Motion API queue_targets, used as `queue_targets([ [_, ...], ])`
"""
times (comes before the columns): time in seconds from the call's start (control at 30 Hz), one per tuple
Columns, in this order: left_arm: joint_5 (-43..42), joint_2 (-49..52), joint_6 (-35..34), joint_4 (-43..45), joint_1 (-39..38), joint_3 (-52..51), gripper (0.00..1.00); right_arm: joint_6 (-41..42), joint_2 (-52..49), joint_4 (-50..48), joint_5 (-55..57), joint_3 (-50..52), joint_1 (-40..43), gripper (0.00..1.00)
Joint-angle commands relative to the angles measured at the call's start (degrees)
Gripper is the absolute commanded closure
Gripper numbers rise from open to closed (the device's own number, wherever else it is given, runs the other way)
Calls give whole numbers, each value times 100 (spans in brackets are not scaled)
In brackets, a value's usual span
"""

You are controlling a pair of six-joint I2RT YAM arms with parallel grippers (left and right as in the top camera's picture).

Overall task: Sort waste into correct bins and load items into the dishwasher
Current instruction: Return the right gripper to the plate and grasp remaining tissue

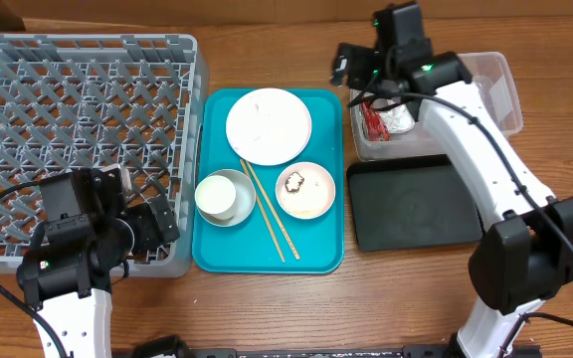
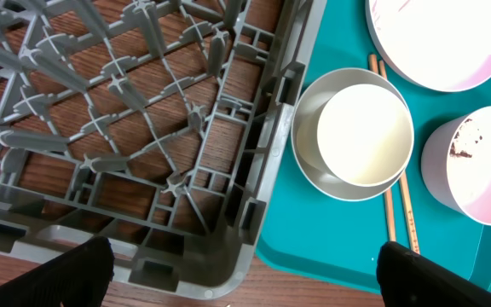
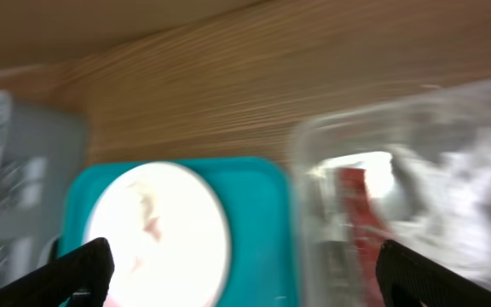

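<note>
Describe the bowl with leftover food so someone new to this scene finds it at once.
Find the teal tray between the grey rack and the black tray. Seen from overhead, the pale pink bowl sits at its lower right, just right of the chopsticks. It alone holds white rice and a brown lump.

I count one plate [image 1: 269, 125], one pink bowl [image 1: 305, 190], one white bowl [image 2: 307, 149] (a cup [image 2: 365, 132] nested inside), two chopsticks [image 1: 270, 212], one wrapper [image 1: 374, 121], perhaps one napkin [image 1: 398, 117].
</note>
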State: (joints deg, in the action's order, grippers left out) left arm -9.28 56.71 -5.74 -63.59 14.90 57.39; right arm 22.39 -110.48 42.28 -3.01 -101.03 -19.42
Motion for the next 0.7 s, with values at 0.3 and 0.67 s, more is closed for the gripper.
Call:
queue_targets([
  [0.3,-87,20,105,17,33,129,0,-380,-669,-1311,299,-50,-1298,0],
  [0.67,-87,20,105,-26,33,129,0,-376,-1725,-2057,704,-50,-1792,3],
])
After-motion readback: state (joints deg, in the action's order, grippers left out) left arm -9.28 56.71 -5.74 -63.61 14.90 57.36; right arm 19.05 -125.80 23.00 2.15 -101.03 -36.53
